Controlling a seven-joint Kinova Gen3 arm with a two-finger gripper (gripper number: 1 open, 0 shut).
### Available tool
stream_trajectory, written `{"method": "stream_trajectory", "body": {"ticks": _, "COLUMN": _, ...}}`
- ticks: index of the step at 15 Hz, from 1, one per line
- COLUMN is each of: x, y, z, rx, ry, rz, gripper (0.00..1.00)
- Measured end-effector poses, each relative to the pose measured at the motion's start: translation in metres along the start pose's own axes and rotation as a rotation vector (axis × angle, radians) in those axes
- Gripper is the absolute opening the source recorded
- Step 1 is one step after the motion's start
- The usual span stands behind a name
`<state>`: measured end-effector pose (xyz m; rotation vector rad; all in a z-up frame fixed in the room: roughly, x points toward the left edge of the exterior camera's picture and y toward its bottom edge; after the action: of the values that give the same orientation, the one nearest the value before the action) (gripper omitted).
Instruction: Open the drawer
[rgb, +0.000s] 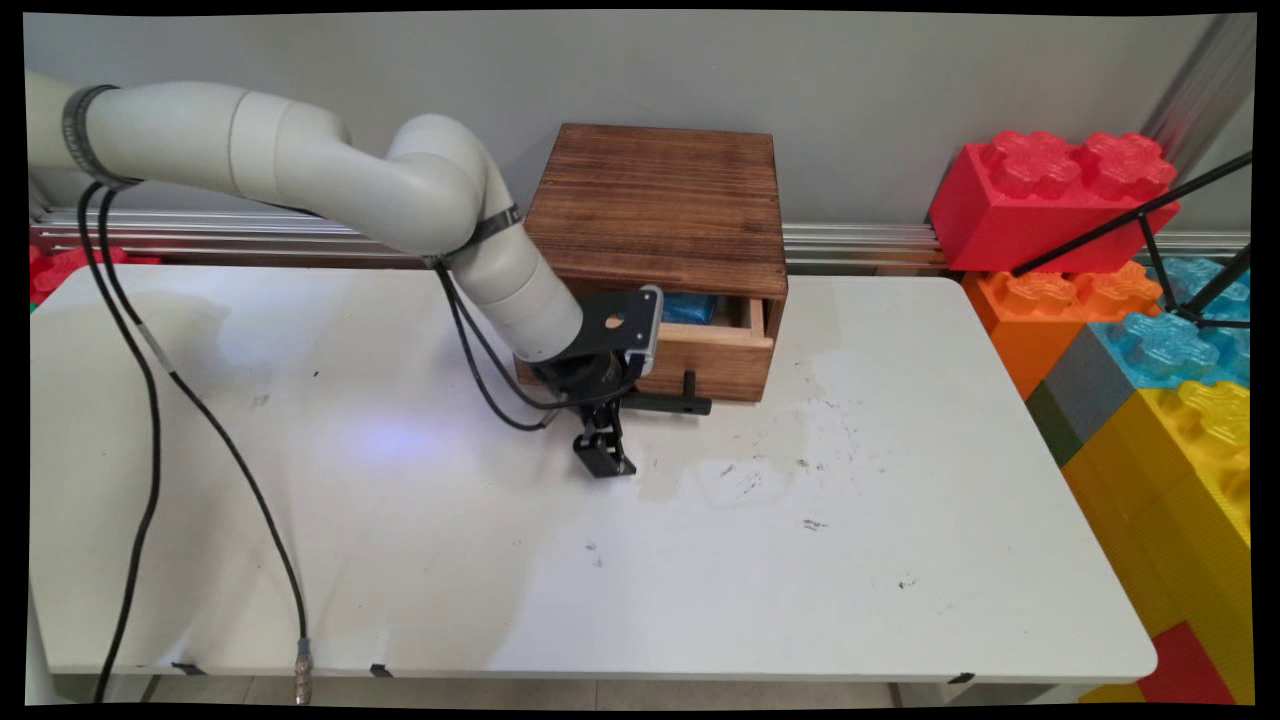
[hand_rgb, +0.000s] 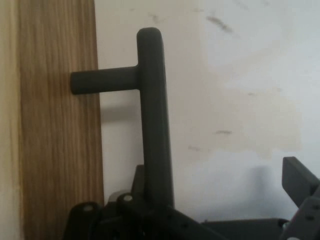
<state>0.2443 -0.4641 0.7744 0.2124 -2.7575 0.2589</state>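
Note:
A dark wooden box (rgb: 660, 205) stands at the back of the white table (rgb: 900, 560). Its light wooden drawer (rgb: 715, 360) is pulled partly out, and something blue (rgb: 690, 307) lies inside. A black bar handle (rgb: 672, 404) juts from the drawer front on a short post. My gripper (rgb: 612, 428) is low in front of the drawer, open, with its fingers astride the bar's left end. In the hand view the handle (hand_rgb: 152, 110) runs up past one finger (hand_rgb: 141, 180), while the other finger (hand_rgb: 298, 177) stands far off to the right. The drawer front (hand_rgb: 55, 150) fills the left side.
Large toy bricks are stacked at the table's right: red (rgb: 1050, 195), orange (rgb: 1040, 300), blue (rgb: 1170, 340) and yellow (rgb: 1180, 470). Black tripod legs (rgb: 1150, 225) cross in front of them. Black cables (rgb: 150, 420) hang from the arm over the table's left part.

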Motion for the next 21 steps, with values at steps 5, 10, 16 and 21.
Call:
{"method": "stream_trajectory", "body": {"ticks": 5, "x": 0.0, "y": 0.024, "z": -0.004, "rx": -0.02, "ry": 0.019, "rz": 0.007, "gripper": 1.0}}
{"method": "stream_trajectory", "body": {"ticks": 10, "x": 0.002, "y": 0.048, "z": -0.008, "rx": -0.041, "ry": 0.036, "rz": 0.009, "gripper": 1.0}}
{"method": "stream_trajectory", "body": {"ticks": 16, "x": 0.007, "y": 0.075, "z": -0.014, "rx": -0.065, "ry": 0.052, "rz": 0.016, "gripper": 1.0}}
{"method": "stream_trajectory", "body": {"ticks": 21, "x": 0.008, "y": 0.096, "z": -0.019, "rx": -0.082, "ry": 0.06, "rz": 0.02, "gripper": 1.0}}
